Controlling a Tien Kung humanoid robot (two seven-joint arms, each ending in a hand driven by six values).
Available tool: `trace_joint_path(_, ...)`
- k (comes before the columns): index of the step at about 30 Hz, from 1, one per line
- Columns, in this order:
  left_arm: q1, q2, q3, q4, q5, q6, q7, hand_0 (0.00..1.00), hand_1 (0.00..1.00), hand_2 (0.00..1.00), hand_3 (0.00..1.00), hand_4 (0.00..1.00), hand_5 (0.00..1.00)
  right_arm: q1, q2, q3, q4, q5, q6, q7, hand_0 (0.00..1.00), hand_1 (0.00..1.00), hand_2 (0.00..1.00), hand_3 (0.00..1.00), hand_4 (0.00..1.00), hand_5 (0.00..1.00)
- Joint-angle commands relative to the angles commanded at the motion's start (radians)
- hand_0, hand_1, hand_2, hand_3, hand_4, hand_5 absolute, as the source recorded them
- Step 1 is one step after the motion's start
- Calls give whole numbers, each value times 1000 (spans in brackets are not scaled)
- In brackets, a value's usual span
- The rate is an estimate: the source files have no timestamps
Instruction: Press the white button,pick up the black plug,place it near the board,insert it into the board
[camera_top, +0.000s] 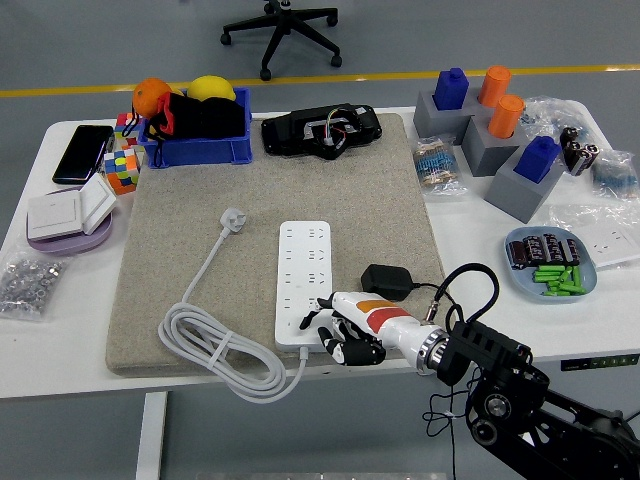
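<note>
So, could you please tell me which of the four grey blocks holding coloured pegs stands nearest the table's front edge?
The grey block with the blue peg beside the blue dish.

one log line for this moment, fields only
phase: pressing button | right hand: on power strip near end | black plug: untouched on mat | left arm: unseen

You've got one white power strip (308, 283) on one grey mat (200, 250), one black plug (388, 281), one robot hand (345, 330) in view. Count four grey blocks (520, 185) holding four pegs: two blue pegs (452, 88), two orange pegs (506, 115). Two puzzle cubes (123, 168) at left, one black phone (83, 153), one blue bin (195, 148), one blue dish (550, 262) of small green cells, too many to count. One office chair base (280, 30) beyond the tabletop (60, 350).
</note>
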Motion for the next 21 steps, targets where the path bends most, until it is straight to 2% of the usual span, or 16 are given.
trace_joint_path(14, -2, 1, -1, 0, 1, 0, 1, 468, 496, 512, 578, 592, 266, 39, 16, -39, -85, -36, -60, 42, 2, 2, 93, 599, 339, 2)
trace_joint_path(21, -2, 0, -2, 0, 1, 0, 1, 469, 496, 512, 578, 591, 267, 45, 18, -43, -109, -59, -68, 54, 2, 2, 93, 599, 339, 2)
